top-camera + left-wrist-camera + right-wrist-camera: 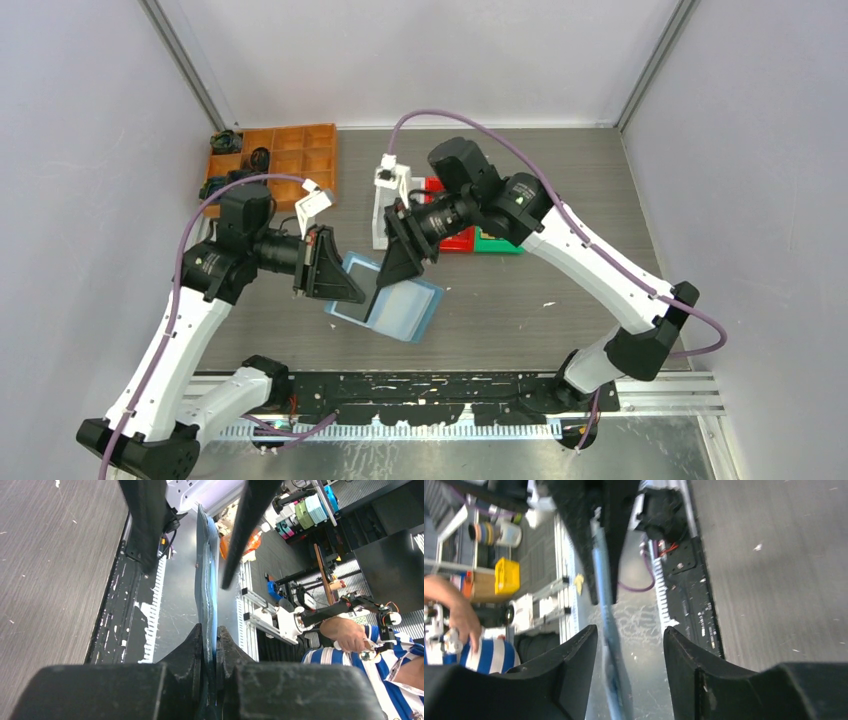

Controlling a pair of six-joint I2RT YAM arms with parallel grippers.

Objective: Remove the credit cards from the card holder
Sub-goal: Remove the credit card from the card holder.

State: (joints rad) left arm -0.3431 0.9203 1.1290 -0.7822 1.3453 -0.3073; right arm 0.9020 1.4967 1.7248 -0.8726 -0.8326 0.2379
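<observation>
From the top external view, the card holder (410,310) is seen opened out, pale blue side up, over the near middle of the table (560,270); it is met from the left by the left end effector (350,290) and from above right by the right end effector (392,275); its lower corner is held clear of the table; an orange compartment tray (290,160) is set at the far left, and a red bin (458,240) and a green bin (497,242) lie side by side behind the right arm

In the left wrist view, the card holder (206,570) is shown edge-on; its near edge is pinched by the left end effector (210,635), whose fingers are pressed together on it – the two dark fingers of the other arm are seen on either side of its far end

In the right wrist view, the right end effector (630,630) is held spread, with the card holder (610,645) passing edge-on through the gap – nearer the left finger; contact with either finger cannot be made out
</observation>
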